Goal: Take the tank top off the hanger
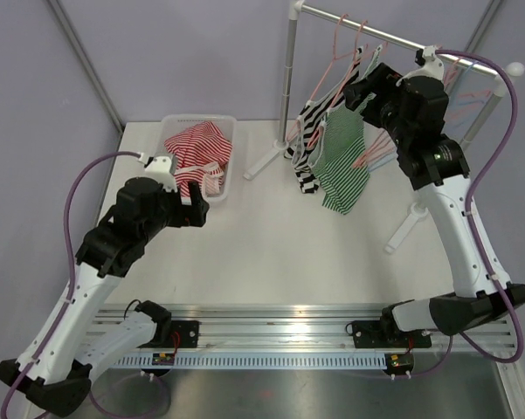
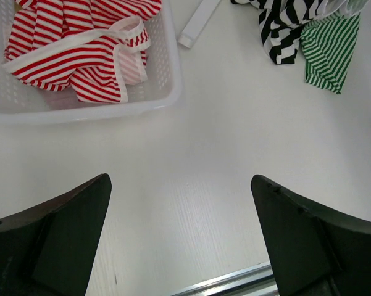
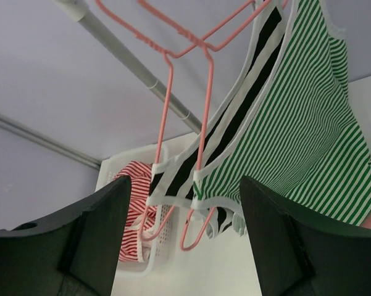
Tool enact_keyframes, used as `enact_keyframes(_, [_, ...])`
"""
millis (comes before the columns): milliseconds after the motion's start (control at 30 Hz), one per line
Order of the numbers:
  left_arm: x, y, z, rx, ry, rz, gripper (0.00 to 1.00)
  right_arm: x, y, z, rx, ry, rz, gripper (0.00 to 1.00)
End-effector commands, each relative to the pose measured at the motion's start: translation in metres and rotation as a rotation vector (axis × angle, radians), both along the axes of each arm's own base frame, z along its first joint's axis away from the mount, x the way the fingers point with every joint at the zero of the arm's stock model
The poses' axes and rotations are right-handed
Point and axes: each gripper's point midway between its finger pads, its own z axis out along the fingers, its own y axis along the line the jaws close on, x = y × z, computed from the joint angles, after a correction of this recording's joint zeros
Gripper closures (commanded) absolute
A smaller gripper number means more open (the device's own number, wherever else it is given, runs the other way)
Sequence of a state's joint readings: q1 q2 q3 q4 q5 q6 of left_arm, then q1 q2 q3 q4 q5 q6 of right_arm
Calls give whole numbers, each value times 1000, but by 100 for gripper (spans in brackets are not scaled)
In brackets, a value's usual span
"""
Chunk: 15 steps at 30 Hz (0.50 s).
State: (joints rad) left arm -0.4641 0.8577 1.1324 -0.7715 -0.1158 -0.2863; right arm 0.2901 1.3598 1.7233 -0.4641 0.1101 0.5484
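Green-and-white striped knit is filling the space just ahead of the right gripper (image 3: 185,185), whose jaws are standing wide apart and gripping nothing. That green-striped tank top (image 3: 308,123) is hanging by its straps from a pink wire hanger (image 3: 203,123) hooked on the rack rail (image 3: 131,61), straight in front of the open jaws and a little above them. A black-and-white striped tank top (image 3: 234,117) is hanging just behind it, toward the left finger's side.

The garment is looking thin, limp and very light, so it is likely going to stretch and drape rather than hold any shape. The hanger (bare wire, equally light) is probably going to swing on the rail under any tug. The white-bound strap, where it is crossing the hanger's shoulder between the fingers, seems the best hold. Easing it outward off the wire end should beat pulling downward.

The left gripper (image 2: 179,185) is hanging spread and empty over the white table (image 2: 234,154). A white basket (image 2: 173,80) holding a red-striped garment (image 2: 68,55) is sitting ahead of its left finger.
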Motion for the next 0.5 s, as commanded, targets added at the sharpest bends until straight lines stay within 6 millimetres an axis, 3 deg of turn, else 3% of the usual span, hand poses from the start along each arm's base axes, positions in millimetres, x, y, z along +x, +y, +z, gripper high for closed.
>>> enact_keyframes(0, [2,14,14,-1,-136,48,1,19,-13,12,-49,-19,-116,23])
enact_keyframes(67, [1,15,6,9,-130,51,1,36,-5,1,-69,11,-105,24])
enact_keyframes(100, [1,12,4,10,-123,35,1,39,0,9,-65,-5,-94,25])
enact_keyframes(167, [3,8,4,17,-118,11,1,56,6,-8,-103,39,-103,27])
enact_keyframes(200, [3,6,0,22,-102,-4,1,59,5,0,-111,26,-131,28])
enact_keyframes(267, [4,4,-6,28,-91,-15,1,73,7,-20,-164,77,-158,29])
enact_keyframes(300, [4,3,-8,28,-84,-20,1,77,4,-15,-170,67,-182,29])
enact_keyframes(467, [3,0,-11,30,-81,-38,1,95,-2,-30,-223,87,-260,39])
